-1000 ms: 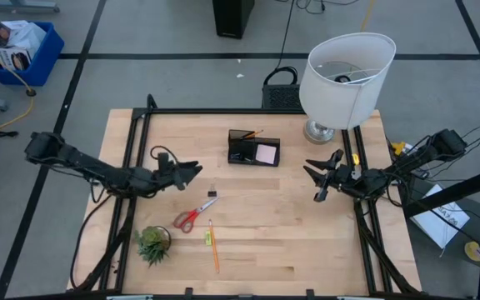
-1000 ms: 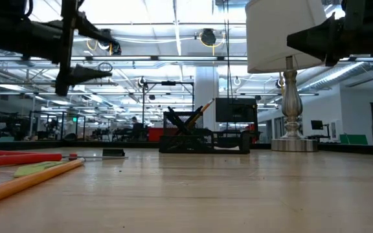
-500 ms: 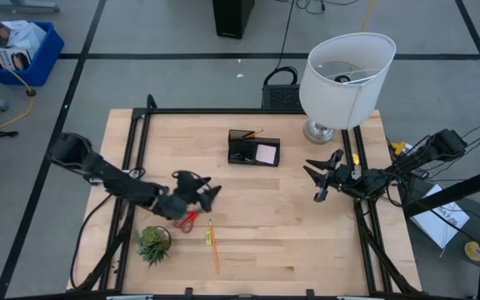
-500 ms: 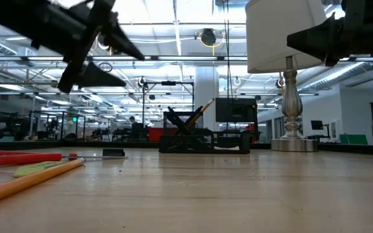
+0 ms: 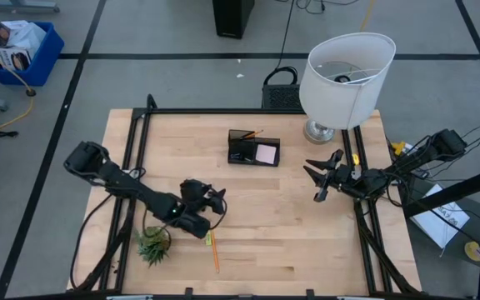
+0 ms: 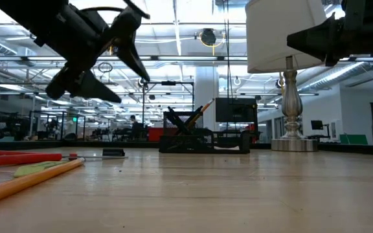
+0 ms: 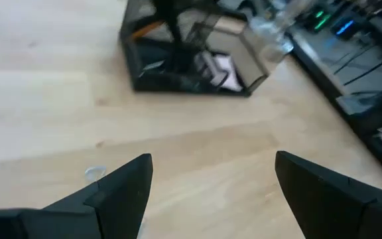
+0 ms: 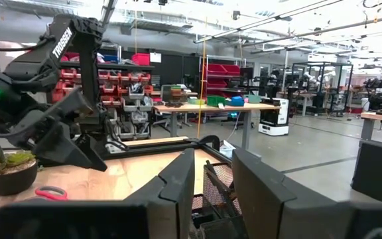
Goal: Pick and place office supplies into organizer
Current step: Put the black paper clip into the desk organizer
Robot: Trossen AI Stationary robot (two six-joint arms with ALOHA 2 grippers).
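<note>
The black organizer stands at the table's far middle with a pink sticky pad and a pencil in it. Red-handled scissors lie at the near left; in the high view my left arm covers them. An orange pencil lies just nearer, and a small black clip rests on the wood. My left gripper hovers wide open above the scissors' spot, slanting down and touching nothing. My right gripper waits at the right edge, held off the table, its fingers a little apart and empty.
A small green potted plant stands close by my left arm at the near left. A white-shaded lamp stands at the far right corner. Bare wood lies between the pencil and my right gripper.
My left gripper has swung toward the table's near edge and a little to the right, from beside the scissors to over them. It has tipped nose-down and rolled, and has stayed open. No object has moved.
</note>
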